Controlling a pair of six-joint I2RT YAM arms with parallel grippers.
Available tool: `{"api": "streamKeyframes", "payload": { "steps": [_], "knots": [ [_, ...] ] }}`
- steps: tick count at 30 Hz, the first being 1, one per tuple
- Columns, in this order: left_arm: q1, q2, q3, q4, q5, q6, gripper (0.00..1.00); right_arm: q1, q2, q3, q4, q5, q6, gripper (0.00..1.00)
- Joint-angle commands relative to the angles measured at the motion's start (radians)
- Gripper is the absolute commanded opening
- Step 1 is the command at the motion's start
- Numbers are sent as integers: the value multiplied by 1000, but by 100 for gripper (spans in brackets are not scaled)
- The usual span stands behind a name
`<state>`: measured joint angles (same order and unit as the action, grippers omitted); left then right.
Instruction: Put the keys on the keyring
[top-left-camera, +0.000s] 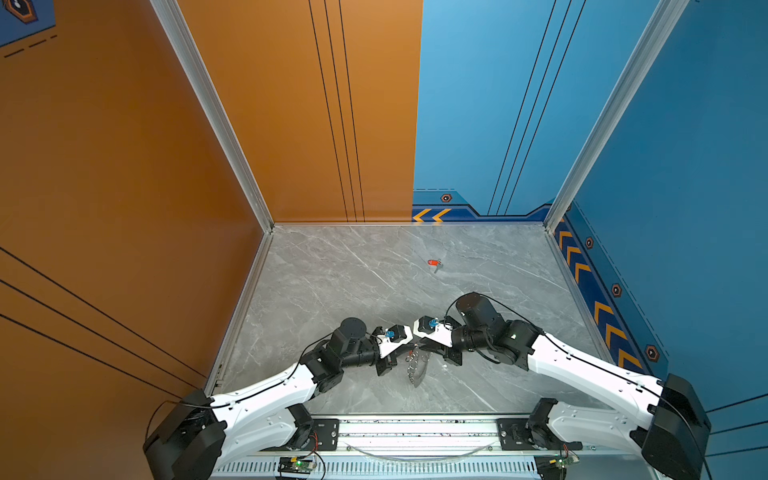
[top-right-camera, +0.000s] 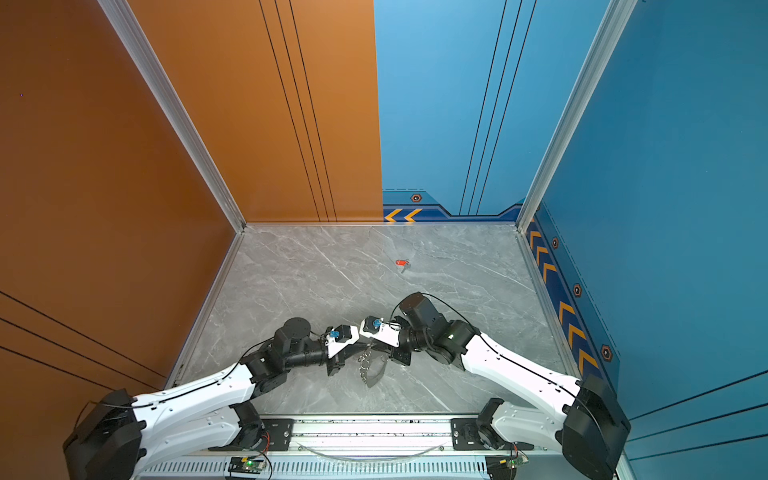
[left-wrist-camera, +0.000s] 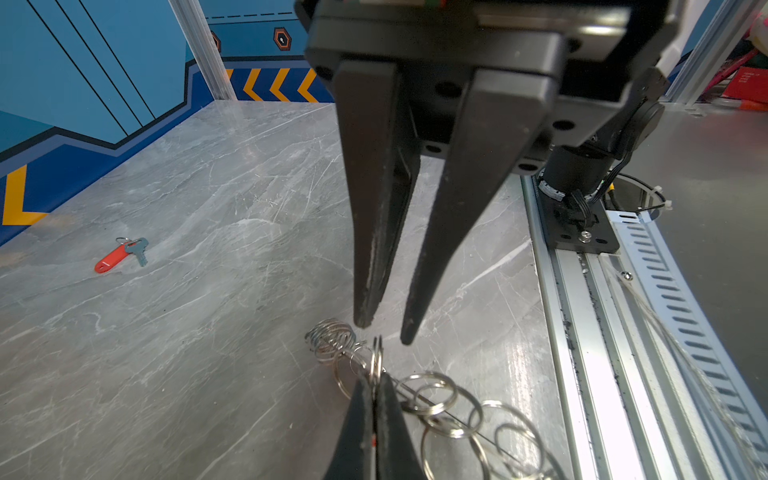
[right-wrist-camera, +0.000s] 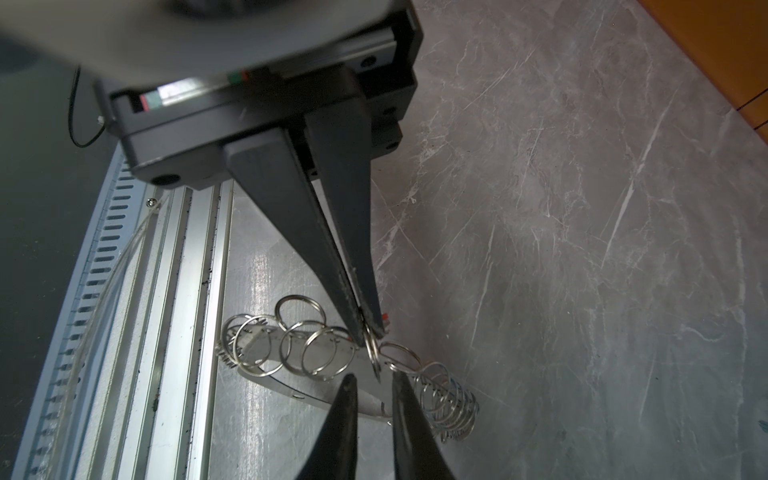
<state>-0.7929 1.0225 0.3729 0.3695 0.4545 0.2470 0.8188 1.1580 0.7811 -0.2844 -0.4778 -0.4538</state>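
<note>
Status: left claw (right-wrist-camera: 370, 330) is clamped tight on one split ring (right-wrist-camera: 373, 357) of the keyring (top-left-camera: 415, 368), ring held edge-up. The rest of the chain and band hangs from it above the table (left-wrist-camera: 208, 332), lower middle in both top views. The right claw (left-wrist-camera: 386, 332) sits tip-to-tip with it, jaws a crack apart, nothing in them, the ring just beyond the gap. The loose key (left-wrist-camera: 139, 249) with its red tag (left-wrist-camera: 109, 259) lies well apart, mid-left in the left wrist view. My read: ring staged, key not yet fetched. To do it well, hold the left pinch fixed, back the right claw straight off so it can't snag the ring, and take the key by the tag so its own small ring is free to thread. Count: one keyring, a dozen-odd split rings (bunched ends overlap, no exact number), one key, one tag, two claws. Second key not seen. There's a red sliver (right-wrist-camera: 385, 318) at the left claw's tips, can't tell what.
</note>
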Motion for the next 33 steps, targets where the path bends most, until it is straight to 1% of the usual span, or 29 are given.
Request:
{"api": "streamKeyframes", "payload": {
  "steps": [1,12,19,27,31,33],
  "knots": [
    [-6,-10,23,11,34,9,0,5,11,20,12,-30,-10,17],
    [-3,-19,12,22,53,0,0,-1,19,-3,47,-56,-11,16],
    [-3,-13,16,23,59,-3,0,-6,28,-9,54,-76,-9,11],
    [4,-24,1,49,49,-12,0,-9,44,-14,48,-74,-16,13],
    [6,-18,2,49,52,-14,0,-12,48,-9,51,-94,-13,6],
    [7,-12,4,49,55,-14,0,-13,44,-11,56,-100,-11,4]
  ]
}}
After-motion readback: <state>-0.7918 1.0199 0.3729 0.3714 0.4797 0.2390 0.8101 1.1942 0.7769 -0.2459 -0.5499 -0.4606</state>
